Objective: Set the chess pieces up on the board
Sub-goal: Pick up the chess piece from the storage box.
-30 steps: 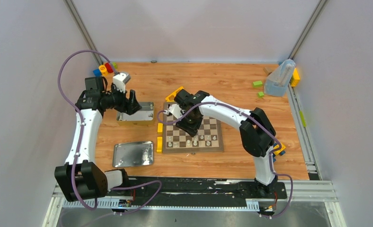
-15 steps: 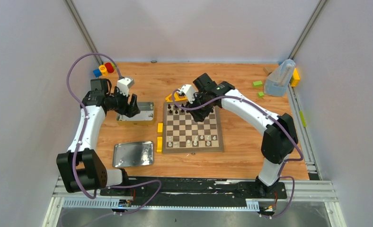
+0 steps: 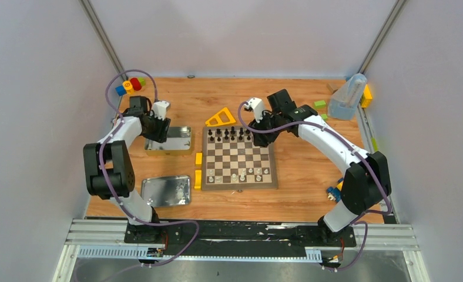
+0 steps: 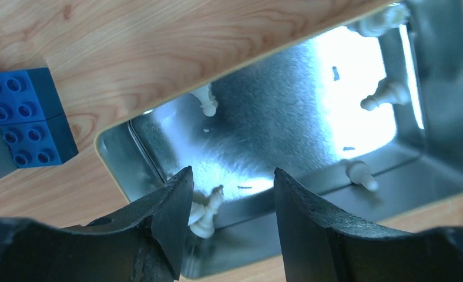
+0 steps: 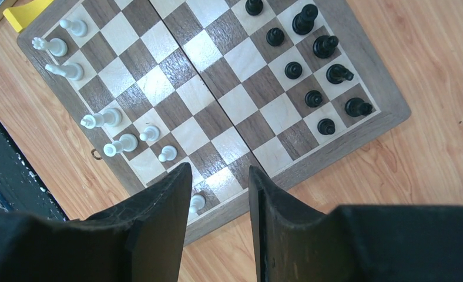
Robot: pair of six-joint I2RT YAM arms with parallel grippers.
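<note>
The board [image 3: 239, 157] lies mid-table, with black chess pieces [image 3: 229, 134] along its far rows and white ones [image 3: 244, 174] near the front. My left gripper [image 3: 161, 132] hangs open over a metal tin [image 3: 169, 140]. Seen from the left wrist, the tin [image 4: 276, 117] holds several white pieces. One of them [image 4: 208, 208] lies against the left finger, not pinched, as my left gripper [image 4: 232, 182] stands open. My right gripper [image 3: 263, 136] hovers open and empty at the board's far right corner. The right wrist view shows the board [image 5: 217, 100], black pieces [image 5: 314, 97] and white pieces [image 5: 126, 143] below my right gripper [image 5: 220, 176].
A second flat tin [image 3: 165, 191] lies front left. Yellow blocks [image 3: 198, 170] touch the board's left edge and a yellow triangle [image 3: 220, 117] sits behind it. Coloured blocks [image 3: 129, 86] are at the far left, a blue block [image 4: 26, 123] lies by the tin, and a clear container [image 3: 346, 97] stands far right.
My right arm has swung from the board's middle to its far right corner. My left arm has drawn in over the tin and its jaws have narrowed.
</note>
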